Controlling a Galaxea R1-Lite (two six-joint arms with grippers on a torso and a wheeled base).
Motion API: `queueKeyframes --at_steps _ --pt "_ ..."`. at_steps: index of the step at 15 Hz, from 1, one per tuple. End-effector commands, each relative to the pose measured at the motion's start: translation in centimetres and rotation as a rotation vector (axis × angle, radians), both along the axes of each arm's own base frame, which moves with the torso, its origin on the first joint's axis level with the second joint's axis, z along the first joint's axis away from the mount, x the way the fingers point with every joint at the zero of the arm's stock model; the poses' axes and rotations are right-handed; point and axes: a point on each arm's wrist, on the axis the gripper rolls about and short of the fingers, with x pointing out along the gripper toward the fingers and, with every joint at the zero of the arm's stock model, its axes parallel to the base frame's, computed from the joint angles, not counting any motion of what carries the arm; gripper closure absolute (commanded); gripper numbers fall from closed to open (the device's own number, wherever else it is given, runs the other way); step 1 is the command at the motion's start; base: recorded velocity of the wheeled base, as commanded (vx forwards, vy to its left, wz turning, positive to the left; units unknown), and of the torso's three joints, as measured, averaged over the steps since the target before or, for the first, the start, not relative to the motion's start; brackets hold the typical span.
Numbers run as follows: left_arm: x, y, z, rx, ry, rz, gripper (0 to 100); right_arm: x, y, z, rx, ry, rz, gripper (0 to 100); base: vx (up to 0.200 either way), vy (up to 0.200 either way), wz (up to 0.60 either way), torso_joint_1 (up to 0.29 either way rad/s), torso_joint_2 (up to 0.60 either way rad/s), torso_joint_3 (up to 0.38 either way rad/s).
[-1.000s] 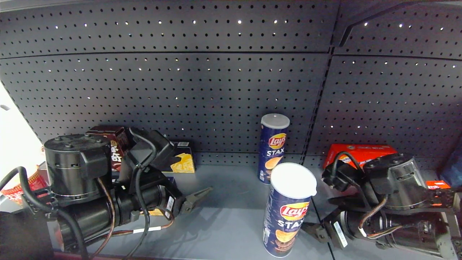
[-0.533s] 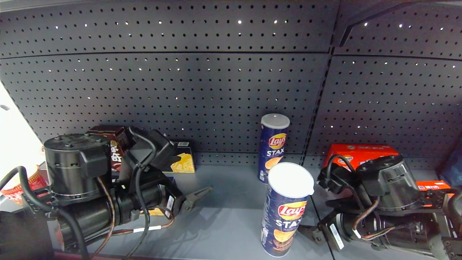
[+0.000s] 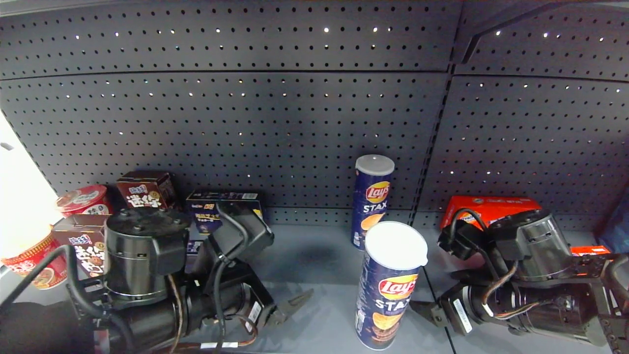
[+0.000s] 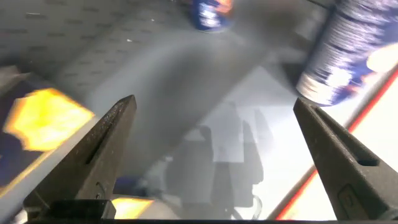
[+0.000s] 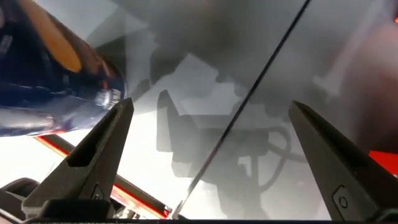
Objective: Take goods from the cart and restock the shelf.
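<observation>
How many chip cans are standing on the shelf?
2. The back can stands by the pegboard; the front can stands near the shelf edge. Others may be hidden.

The shelf (image 3: 324, 275) is smooth, matt grey painted metal with a faint sheen. The back panel (image 3: 245, 113) is dark perforated sheet metal, also matt. The near chip can (image 3: 390, 295) has a glossy printed wrap and a smooth white plastic lid (image 3: 396, 245). The far chip can (image 3: 371, 206) has the same glossy wrap. The orange box (image 3: 491, 206) looks like glossy card. The left claw (image 4: 214, 102) and right claw (image 5: 211, 104) are matt dark grey.
</observation>
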Motion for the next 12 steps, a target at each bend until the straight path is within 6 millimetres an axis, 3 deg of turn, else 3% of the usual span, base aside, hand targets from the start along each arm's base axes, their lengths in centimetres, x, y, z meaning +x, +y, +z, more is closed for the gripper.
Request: queueKeyframes --at_steps 1,6,12 --pt "0.4 -2.1 -1.8 0.042 0.054 -0.057 0 0.1 -0.2 0.0 0.000 -0.002 -0.010 0 0.000 0.000 0.00 0.000 0.00 0.000" --pt "1.2 -4.8 -2.9 0.060 0.074 -0.109 0 0.4 -0.8 0.1 0.002 -0.003 -0.034 0 0.000 0.000 0.00 0.000 0.00 0.000" --pt "2.8 -6.2 -3.5 0.060 0.074 -0.106 0 0.5 -0.7 0.0 0.009 -0.004 -0.027 0 0.000 0.000 0.00 0.000 0.00 0.000"
